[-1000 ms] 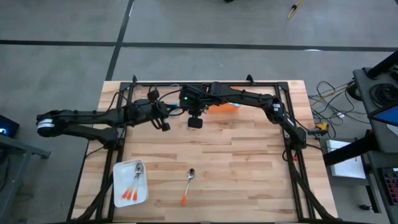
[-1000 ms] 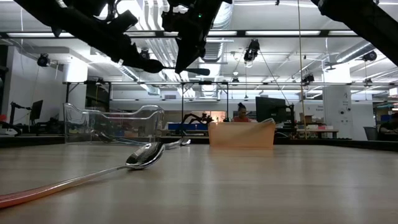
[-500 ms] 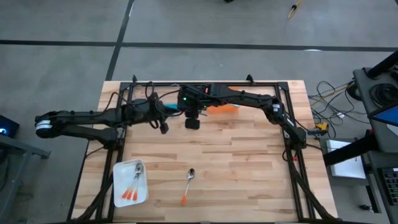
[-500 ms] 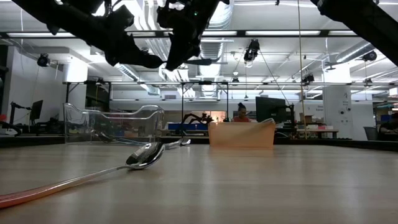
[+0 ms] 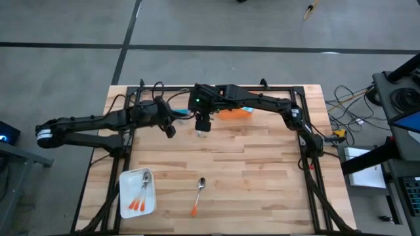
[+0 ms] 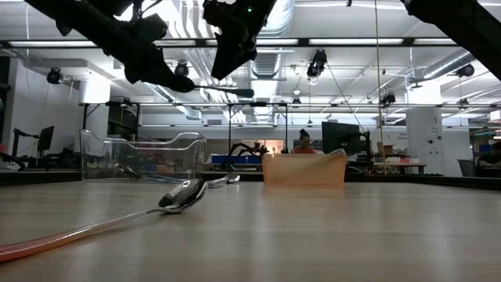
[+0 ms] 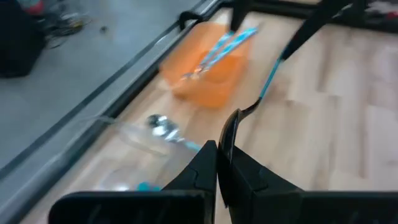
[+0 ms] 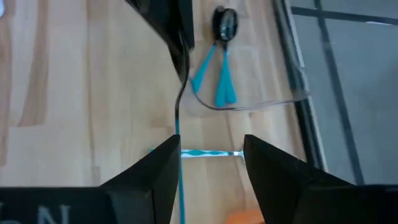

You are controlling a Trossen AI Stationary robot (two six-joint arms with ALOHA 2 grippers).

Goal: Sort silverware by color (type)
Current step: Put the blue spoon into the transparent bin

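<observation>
Holding a dark teal-handled spoon [image 7: 249, 111] by its bowl, my left gripper [image 7: 217, 155] is hovering at the table's far side; only wrist views are showing this, with my right gripper [image 8: 208, 155] standing partly open.

The left gripper [image 7: 217, 163] pinches the dark bowl of a teal-handled spoon [image 7: 261, 93] above the wooden surface [image 7: 348, 118], near an orange bin [image 7: 208, 71] holding blue-handled spoons [image 7: 221, 46].

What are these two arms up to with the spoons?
The left gripper is shut on the dark bowl of a teal-handled spoon, above the far side of the table. The right gripper is open around its handle. One orange-handled spoon lies loose, apart from the white tray holding others.
</observation>
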